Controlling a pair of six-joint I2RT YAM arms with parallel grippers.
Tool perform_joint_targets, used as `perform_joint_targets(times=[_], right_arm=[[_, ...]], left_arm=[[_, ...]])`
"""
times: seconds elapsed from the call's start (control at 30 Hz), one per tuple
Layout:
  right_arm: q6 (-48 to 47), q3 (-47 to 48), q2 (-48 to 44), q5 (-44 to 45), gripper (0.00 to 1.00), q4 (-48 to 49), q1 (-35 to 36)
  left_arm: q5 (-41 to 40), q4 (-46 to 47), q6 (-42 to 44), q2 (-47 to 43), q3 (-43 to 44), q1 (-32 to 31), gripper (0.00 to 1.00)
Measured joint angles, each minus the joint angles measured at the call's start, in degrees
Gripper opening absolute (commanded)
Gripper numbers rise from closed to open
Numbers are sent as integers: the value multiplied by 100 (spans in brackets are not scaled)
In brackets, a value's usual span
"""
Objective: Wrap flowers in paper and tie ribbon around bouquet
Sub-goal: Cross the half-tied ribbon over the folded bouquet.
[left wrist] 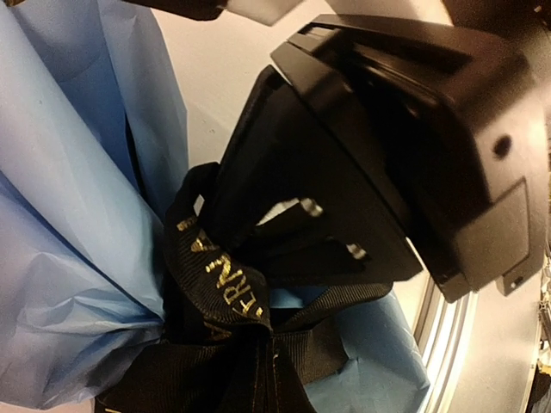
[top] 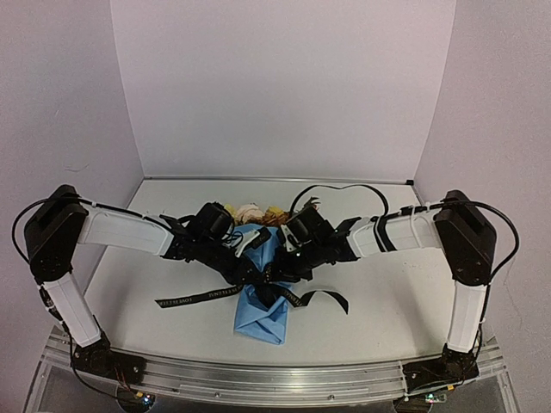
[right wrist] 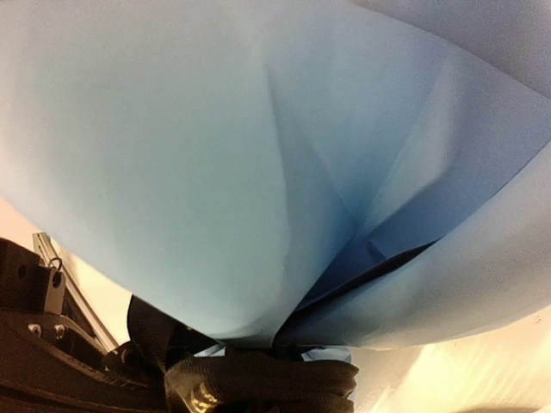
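At centre | creased blue paper (top: 263,314) cone | woven black ribbon (top: 194,298), seemingly knotted

Left arm (top: 120,231), right arm (top: 413,229) angled inward, wrists close, left jaws closed.

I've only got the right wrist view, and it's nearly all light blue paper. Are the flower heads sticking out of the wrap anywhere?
Observer: Yes. In the top view, the flowers poke out of the far end of the paper.
Operator: And the ribbon, is it across the wrap?
Observer: The ribbon crosses the paper's narrow part. One tail lies flat on the table toward the left, and another curls to the right.
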Motion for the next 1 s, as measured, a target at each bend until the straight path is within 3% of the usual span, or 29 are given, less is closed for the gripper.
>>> perform_joint_targets(times=[0.63, 1.0], right_arm=[[-27, -377, -422, -4, 17, 409, 0], [-24, -490, -567, 2, 17, 433, 0]], left_arm=[[-276, -136, -141, 139, 115, -2, 0], [-272, -136, -141, 139, 115, -2, 0]])
